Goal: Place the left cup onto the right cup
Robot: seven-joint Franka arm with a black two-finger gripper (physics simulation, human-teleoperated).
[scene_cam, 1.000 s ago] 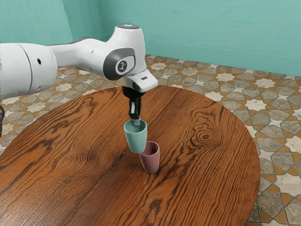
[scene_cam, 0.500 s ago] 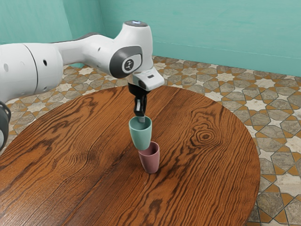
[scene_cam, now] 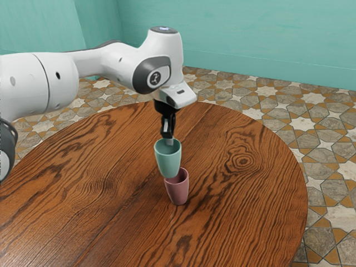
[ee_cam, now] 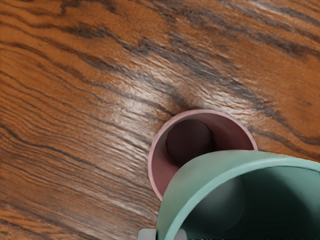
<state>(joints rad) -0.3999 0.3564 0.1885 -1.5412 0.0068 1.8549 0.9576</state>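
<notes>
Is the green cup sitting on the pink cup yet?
Not yet. Done: the green cup is off the table, gripped at its rim by the gripper. In hand: it hangs just over the pink cup. Left: lowering it in and letting go.

Our arm (scene_cam: 67,72) is glossy white, made of thick rounded segments dotted with small dark screw holes (scene_cam: 57,75). A grey round joint cap (scene_cam: 154,77) carries a small white mark. Our tool (scene_cam: 168,137) is slim and black.
</notes>
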